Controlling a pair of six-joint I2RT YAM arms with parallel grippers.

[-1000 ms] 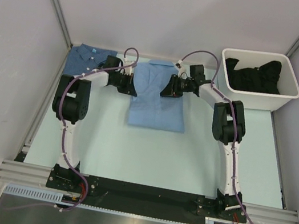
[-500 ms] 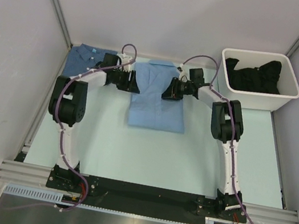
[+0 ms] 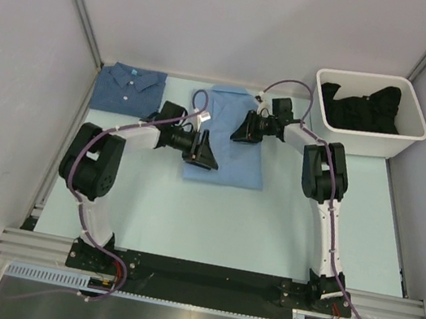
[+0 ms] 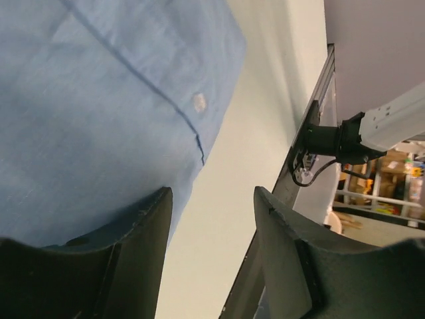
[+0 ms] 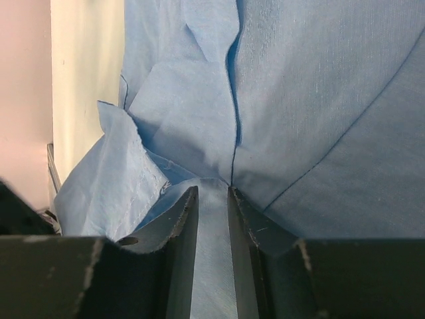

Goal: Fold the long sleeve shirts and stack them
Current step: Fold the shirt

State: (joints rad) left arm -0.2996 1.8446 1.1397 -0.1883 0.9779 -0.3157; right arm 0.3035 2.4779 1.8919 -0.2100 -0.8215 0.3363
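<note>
Two shirts on the counter [image 3: 267, 227]: the folded sky-blue shirt [image 3: 233, 163] lies flat, and the denim-blue shirt [image 3: 126, 88] rests apart to its left. The right hand [image 3: 240, 130] rests, slightly open and empty, on the middle of the sky-blue shirt; the left hand [image 3: 203, 158], fingers spread and empty, hovers over its lower left corner

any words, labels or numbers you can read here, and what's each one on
No text here can be read.
Neck label on the denim shirt: too small to read.
Yellow tag in the background of the left wrist view: blurred.
Light blue shirt: no print visible.
</note>
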